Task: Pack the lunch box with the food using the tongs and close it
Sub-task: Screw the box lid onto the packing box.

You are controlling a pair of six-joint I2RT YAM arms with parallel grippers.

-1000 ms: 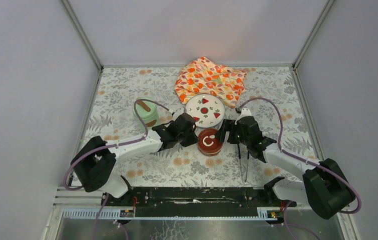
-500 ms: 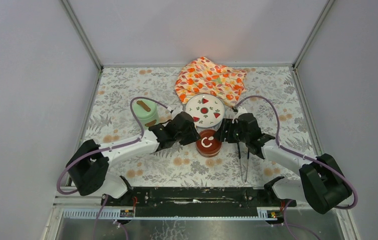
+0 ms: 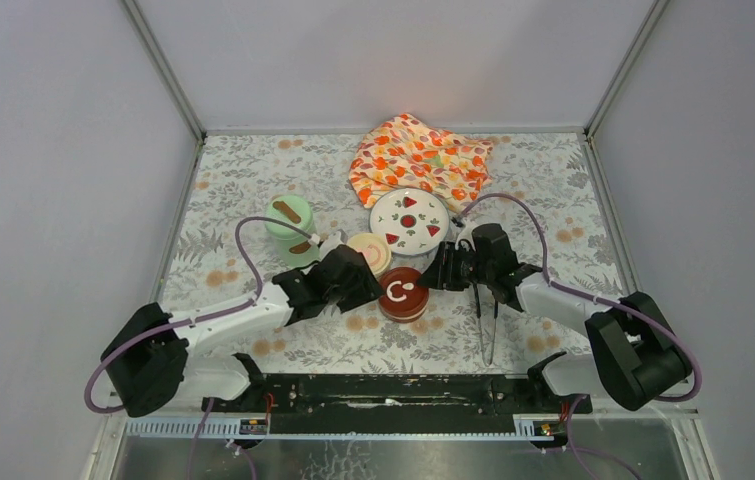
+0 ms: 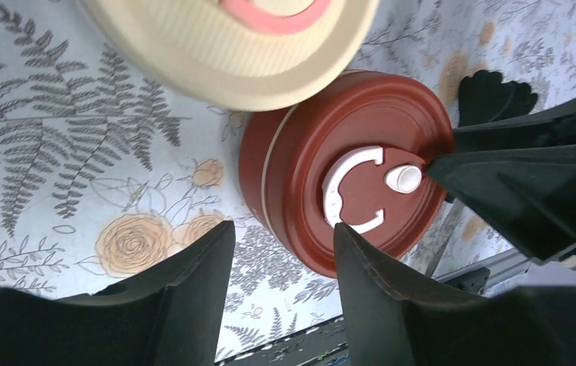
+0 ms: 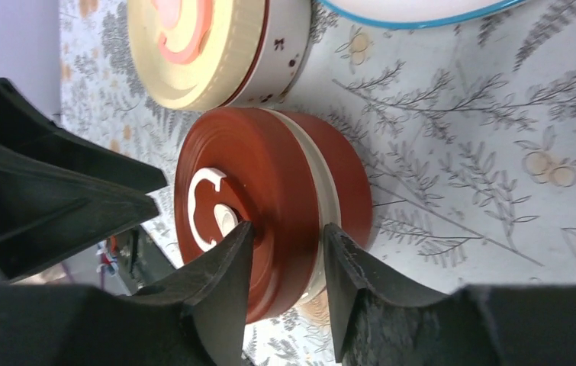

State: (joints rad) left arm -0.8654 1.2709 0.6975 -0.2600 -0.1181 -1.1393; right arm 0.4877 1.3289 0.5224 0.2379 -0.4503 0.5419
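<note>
Red-lidded pot (image 5: 277, 183) sits between the right fingers (image 5: 216, 305).

Table (image 3: 253, 180): pots (image 3: 402, 295), plate (image 3: 409, 220), cloth (image 3: 418, 160), tongs (image 3: 488, 325)

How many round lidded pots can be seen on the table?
3. The tall mint-green cylindrical pot stands at the left. The low cream-lidded round pot is to its right. The low dark-red-lidded round pot sits close beside the cream one. No other shows.
</note>
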